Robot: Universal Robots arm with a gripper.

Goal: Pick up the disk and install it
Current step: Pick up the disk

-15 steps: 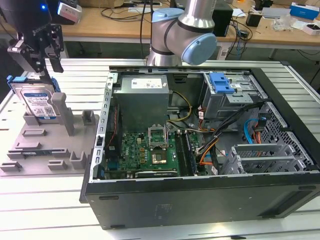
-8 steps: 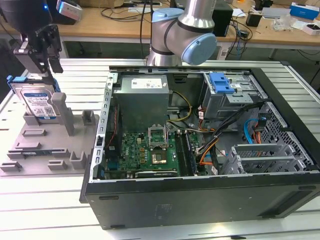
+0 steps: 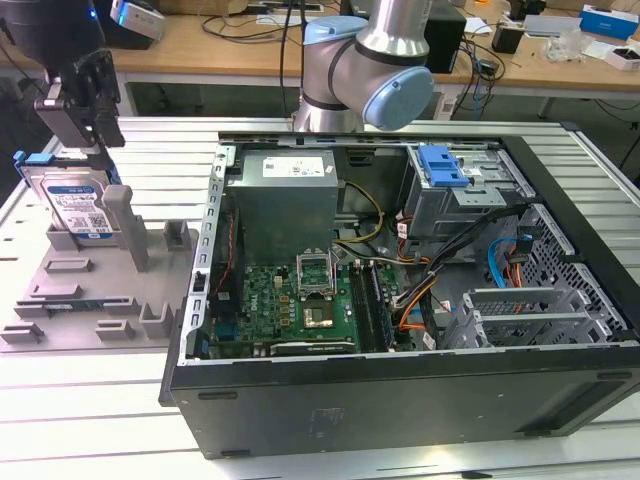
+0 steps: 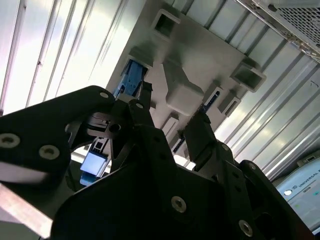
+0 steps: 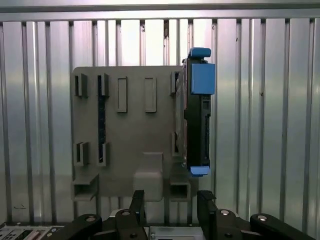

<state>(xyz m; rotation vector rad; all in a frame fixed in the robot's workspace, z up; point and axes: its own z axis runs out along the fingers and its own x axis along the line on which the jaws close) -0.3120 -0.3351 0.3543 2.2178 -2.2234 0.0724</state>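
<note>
the gripper (image 3: 88, 120) hangs with its two black fingers (image 5: 137, 205) parted and nothing between them. in both wrist views the gap shows the grey holder plate (image 5: 130, 130) and bare table underneath, so it grips nothing and touches nothing. the disk (image 3: 75, 205) stands upright on its edge in that holder, at the end farthest from the exterior view's camera, its white-and-blue label facing the camera and its blue bracket showing at the top corner. in the exterior view the gripper is above the disk's upper edge, near but apart from it. in the first wrist view the disk (image 5: 197, 110) is seen edge-on, a dark slab with blue ends. it sits off to one side of the line between the fingers, not in the gap. in the second wrist view the blue of the disk (image 4: 131, 75) peeks past one finger (image 4: 142, 107). a tall grey post (image 3: 120, 215) of the holder rises just beside the disk on the exterior view's right, with lower blocks and slots beyond it. on the disk's other side is bare ribbed metal table (image 3: 100, 400) up to the table's edge. the open computer case (image 3: 400, 390) lies further to the exterior view's right, its near wall just beside the holder plate, with a blue clip (image 3: 443, 165) on the drive cage at its far corner.
</note>
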